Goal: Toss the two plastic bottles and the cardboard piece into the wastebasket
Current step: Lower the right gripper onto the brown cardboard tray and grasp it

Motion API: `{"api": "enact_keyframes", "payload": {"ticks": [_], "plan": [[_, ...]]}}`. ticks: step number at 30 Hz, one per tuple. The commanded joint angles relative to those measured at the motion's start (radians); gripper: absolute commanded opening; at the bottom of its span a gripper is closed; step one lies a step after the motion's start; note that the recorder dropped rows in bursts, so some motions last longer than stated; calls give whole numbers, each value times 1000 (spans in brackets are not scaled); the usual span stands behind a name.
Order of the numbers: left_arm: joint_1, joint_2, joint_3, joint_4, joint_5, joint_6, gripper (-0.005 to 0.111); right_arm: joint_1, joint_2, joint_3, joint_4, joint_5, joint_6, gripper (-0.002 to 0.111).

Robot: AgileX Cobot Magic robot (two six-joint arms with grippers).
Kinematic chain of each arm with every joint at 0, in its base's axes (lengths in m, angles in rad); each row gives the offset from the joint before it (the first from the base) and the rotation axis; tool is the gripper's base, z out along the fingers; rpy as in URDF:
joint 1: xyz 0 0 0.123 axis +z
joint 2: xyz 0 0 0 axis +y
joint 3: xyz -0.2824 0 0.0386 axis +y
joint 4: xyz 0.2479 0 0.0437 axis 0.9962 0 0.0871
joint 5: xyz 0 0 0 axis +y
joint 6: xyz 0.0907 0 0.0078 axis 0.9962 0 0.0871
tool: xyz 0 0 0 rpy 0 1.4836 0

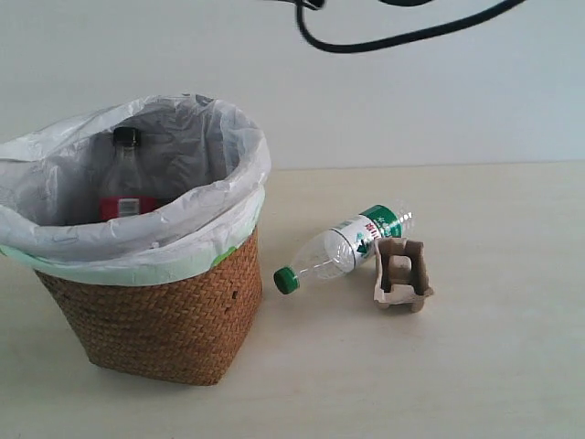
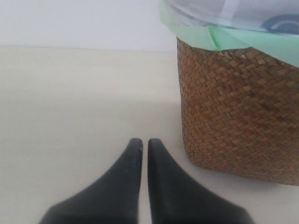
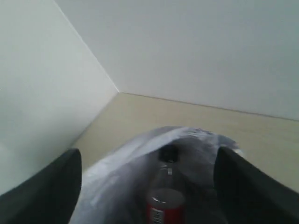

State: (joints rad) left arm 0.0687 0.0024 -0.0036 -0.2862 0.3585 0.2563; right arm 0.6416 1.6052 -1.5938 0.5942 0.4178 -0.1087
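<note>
The black-capped, red-labelled bottle (image 1: 124,178) stands inside the wicker wastebasket (image 1: 164,311), leaning against the white bag liner (image 1: 228,155). The green-capped bottle (image 1: 343,247) lies on its side on the table just right of the basket. Touching it on the near right is the beige cardboard piece (image 1: 401,274). In the right wrist view my right gripper (image 3: 147,161) hangs open above the basket, with the red-labelled bottle (image 3: 163,196) below, between the wide-apart fingers (image 3: 243,186). My left gripper (image 2: 141,144) is shut and empty, low over the table beside the wastebasket (image 2: 238,116). Neither gripper appears in the exterior view.
A black cable (image 1: 402,32) loops across the top of the exterior view. The pale table (image 1: 494,366) meets a white wall behind. The bag's green edge (image 2: 210,37) folds over the basket rim.
</note>
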Motion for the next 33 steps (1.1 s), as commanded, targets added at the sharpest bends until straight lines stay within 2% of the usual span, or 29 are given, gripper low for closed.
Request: {"api": "enact_keyframes", "payload": {"ticks": [1, 7, 11, 15, 19, 26, 29, 33], "plan": [[3, -2, 4, 3, 1, 5, 4, -127, -39, -8, -183, 192, 109, 70], [3, -2, 4, 3, 1, 5, 4, -236, -60, -8, -488, 447, 175, 70], [3, -2, 4, 3, 1, 5, 4, -274, -40, 4, -636, 636, 109, 70], [3, -2, 4, 3, 1, 5, 4, -272, 22, 62, -664, 753, -38, 70], [3, -2, 4, 3, 1, 5, 4, -272, 83, 147, -600, 697, -68, 70], [3, -2, 4, 3, 1, 5, 4, -272, 150, 268, -594, 413, 198, 70], [3, -2, 4, 3, 1, 5, 4, -272, 167, 296, -555, 329, 214, 75], [3, -2, 4, 3, 1, 5, 4, -272, 201, 302, -555, 302, 257, 78]]}}
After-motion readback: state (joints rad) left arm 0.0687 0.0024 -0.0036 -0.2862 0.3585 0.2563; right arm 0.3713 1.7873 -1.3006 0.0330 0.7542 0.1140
